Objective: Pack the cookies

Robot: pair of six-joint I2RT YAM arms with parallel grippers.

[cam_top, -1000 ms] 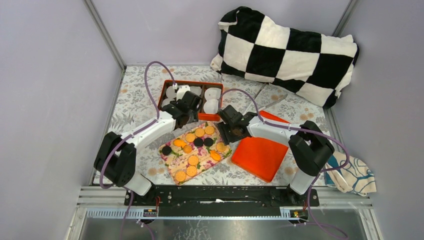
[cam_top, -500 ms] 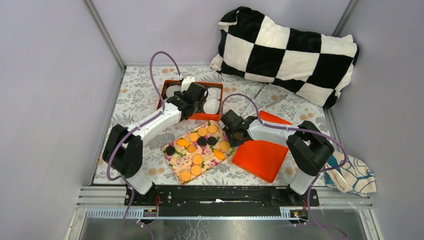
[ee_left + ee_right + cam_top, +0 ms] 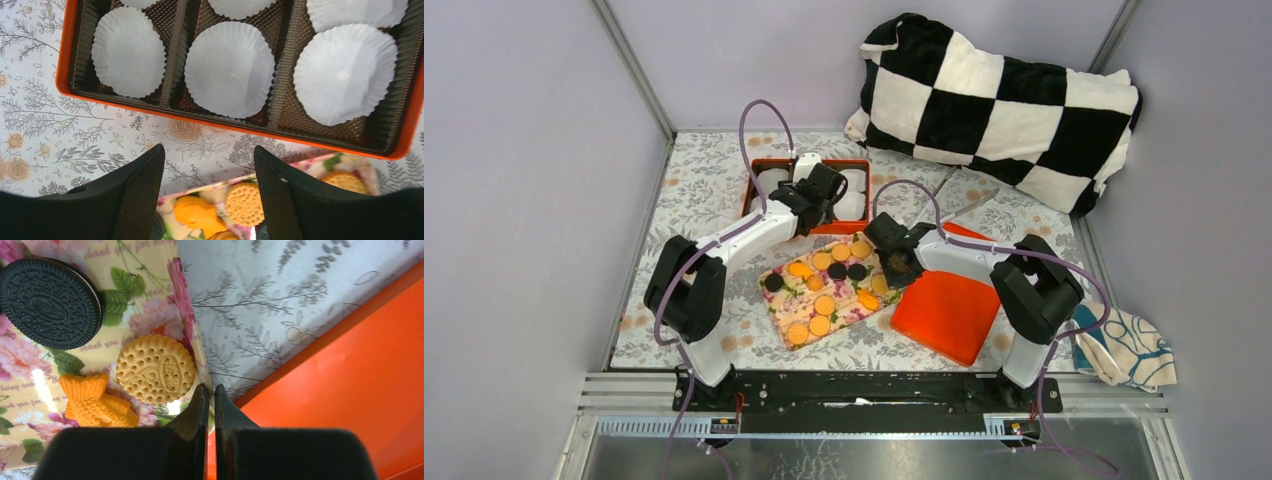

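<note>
Lying far back on the worktop [image 3: 704, 200], a checkered pillow [image 3: 999, 95] is bordering everything. By the orange box [image 3: 67, 75], the left end effector [image 3: 208, 149] is hovering, spread wide. With an orange lid [image 3: 944, 310] crowding alongside, the right end effector [image 3: 210, 390] is pinching the rim of the floral tray [image 3: 145, 305] bearing the cookies [image 3: 824, 305].

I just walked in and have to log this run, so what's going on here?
Two robot arms are packing cookies. The right tool is pinched shut on the edge of the floral tray, where the cookies lie. The left tool hangs open and empty above the table, between the tray and the near rim of the orange box. Every white paper cup that shows in the box is empty, so no cookie looks packed yet.
</note>
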